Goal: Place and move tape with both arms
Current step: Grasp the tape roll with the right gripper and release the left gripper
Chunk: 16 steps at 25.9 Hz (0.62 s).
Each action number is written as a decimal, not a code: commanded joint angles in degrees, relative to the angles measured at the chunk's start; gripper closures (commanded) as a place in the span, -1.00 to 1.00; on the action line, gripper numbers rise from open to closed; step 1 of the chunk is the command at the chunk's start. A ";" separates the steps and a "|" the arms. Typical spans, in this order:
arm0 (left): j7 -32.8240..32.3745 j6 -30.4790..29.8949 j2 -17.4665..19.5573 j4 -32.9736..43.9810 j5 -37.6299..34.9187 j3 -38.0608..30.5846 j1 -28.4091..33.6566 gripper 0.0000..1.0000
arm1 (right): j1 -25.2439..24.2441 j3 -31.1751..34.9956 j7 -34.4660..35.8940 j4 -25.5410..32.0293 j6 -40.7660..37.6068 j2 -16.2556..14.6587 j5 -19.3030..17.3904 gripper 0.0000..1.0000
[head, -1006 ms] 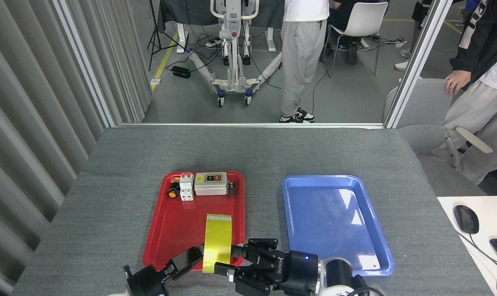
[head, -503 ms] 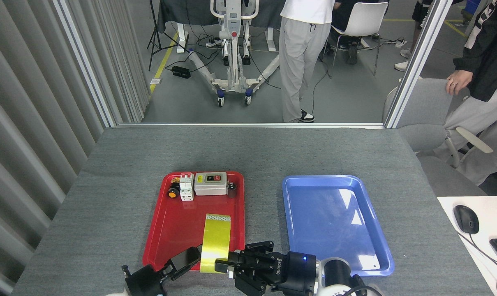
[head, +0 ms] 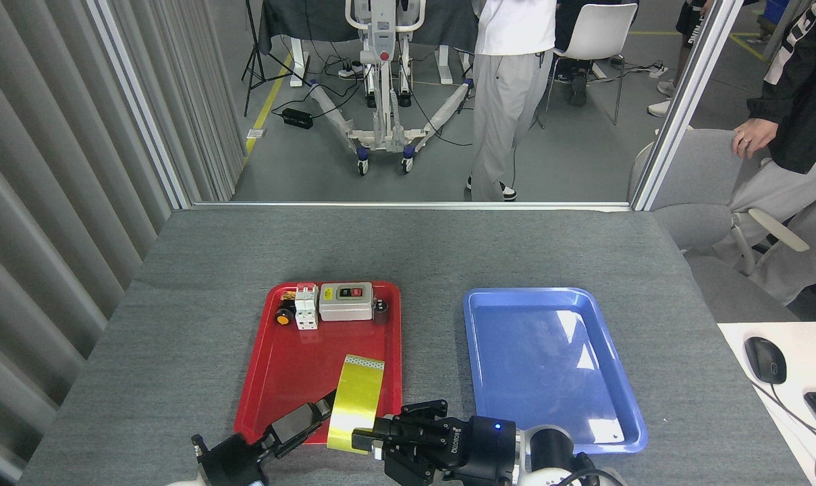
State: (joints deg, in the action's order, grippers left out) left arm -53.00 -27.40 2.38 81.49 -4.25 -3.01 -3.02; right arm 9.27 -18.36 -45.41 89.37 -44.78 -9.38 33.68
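The tape (head: 356, 402), a glossy yellow roll seen edge-on and tilted slightly right, hangs over the near end of the red tray (head: 293, 364). My left gripper (head: 318, 413) comes in from the lower left and is opening against the roll's left side. From the lower right, my right gripper (head: 375, 436) has its black fingers (head: 366, 439) against the roll's lower right edge. Whether those fingers clamp the roll does not show. The roll's core is hidden.
A grey switch box (head: 345, 301), a white breaker (head: 306, 306) and small parts sit at the red tray's far end. A blue tray (head: 549, 364) lies to the right. A mouse (head: 765, 359) rests on a white desk. People stand beyond the table.
The tape has tilted so its top leans right and sits slightly lower. Both grippers shifted a little left and toward me. A person in the background walked right.
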 commanded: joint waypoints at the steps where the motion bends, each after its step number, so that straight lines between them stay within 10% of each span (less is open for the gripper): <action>1: 0.26 0.25 0.17 -0.37 0.03 -0.15 0.04 -1.00 | 0.05 -0.09 0.68 0.01 -0.22 0.07 -0.02 0.64; 16: 1.41 0.25 0.61 -0.81 -0.59 -0.86 0.12 -1.00 | 0.05 -0.62 0.68 -0.25 -0.22 0.33 0.34 0.81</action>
State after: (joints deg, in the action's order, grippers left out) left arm -51.81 -27.14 2.79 80.86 -4.74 -3.52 -2.91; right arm 9.32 -19.04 -44.72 89.09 -44.98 -9.14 33.77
